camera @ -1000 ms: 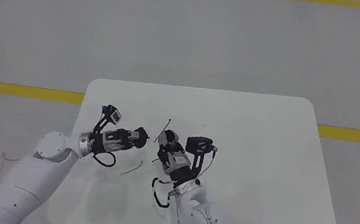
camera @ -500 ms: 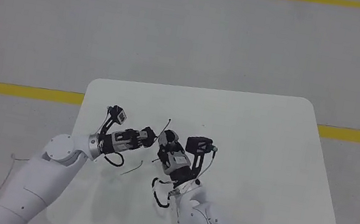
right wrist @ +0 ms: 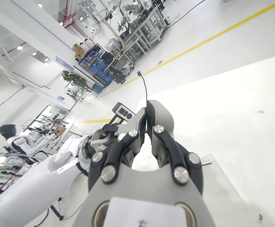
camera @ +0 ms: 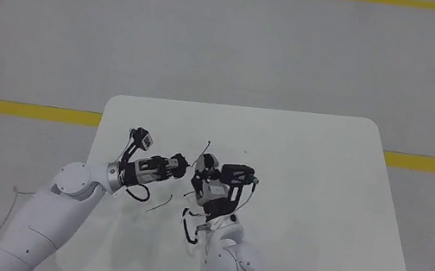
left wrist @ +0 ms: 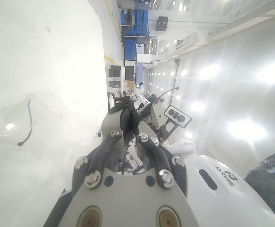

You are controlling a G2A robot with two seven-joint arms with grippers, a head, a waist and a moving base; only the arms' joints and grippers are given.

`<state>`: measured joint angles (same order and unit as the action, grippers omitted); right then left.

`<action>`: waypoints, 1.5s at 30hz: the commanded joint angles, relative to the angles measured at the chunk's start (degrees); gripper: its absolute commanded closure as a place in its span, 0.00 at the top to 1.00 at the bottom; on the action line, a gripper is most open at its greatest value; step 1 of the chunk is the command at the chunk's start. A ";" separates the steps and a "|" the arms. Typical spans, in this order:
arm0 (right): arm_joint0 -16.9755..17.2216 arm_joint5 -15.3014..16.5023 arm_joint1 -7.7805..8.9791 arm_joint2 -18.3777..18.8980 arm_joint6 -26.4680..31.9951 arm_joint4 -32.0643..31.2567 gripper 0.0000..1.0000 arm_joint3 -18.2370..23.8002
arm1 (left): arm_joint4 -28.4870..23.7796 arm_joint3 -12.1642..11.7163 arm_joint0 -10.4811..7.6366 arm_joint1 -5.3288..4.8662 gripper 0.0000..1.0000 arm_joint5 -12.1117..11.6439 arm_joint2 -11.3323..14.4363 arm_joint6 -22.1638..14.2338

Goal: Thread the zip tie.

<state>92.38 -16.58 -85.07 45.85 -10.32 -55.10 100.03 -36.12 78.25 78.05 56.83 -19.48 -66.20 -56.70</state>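
A black zip tie (right wrist: 144,86) stands up out of my right gripper (right wrist: 147,110), which is shut on its strap, with the small square head at the free end. In the top view this zip tie (camera: 205,151) rises from the right gripper (camera: 201,169) near the middle of the white table (camera: 310,204). My left gripper (camera: 181,165) hovers close beside it, tip to tip. In the left wrist view the left gripper (left wrist: 129,106) is shut, and a thin black strand (left wrist: 125,148) runs between its fingers.
A second black zip tie (camera: 159,204) lies loose on the table in front of the left gripper. In the left wrist view this tie (left wrist: 30,120) rests on a clear flat sheet (left wrist: 51,103). The table's right half is bare.
The left gripper has moved right, closing the gap to the right gripper. The right gripper has turned a little, and the zip tie's head has shifted slightly.
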 commanded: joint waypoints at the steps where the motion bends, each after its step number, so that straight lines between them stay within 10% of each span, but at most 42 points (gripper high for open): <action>1: -0.69 -0.64 -0.06 -0.73 -0.81 0.21 0.00 -0.57 | 0.00 0.00 0.00 0.00 0.00 0.00 0.00 0.00; 45: -1.85 -2.14 -0.78 -1.61 -1.15 -1.45 0.00 -2.54 | 0.00 0.00 0.00 0.00 0.00 0.00 0.00 0.00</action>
<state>90.53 -18.70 -85.85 44.26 -11.51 -56.50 97.53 -36.12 78.25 78.05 56.83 -19.48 -66.20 -56.70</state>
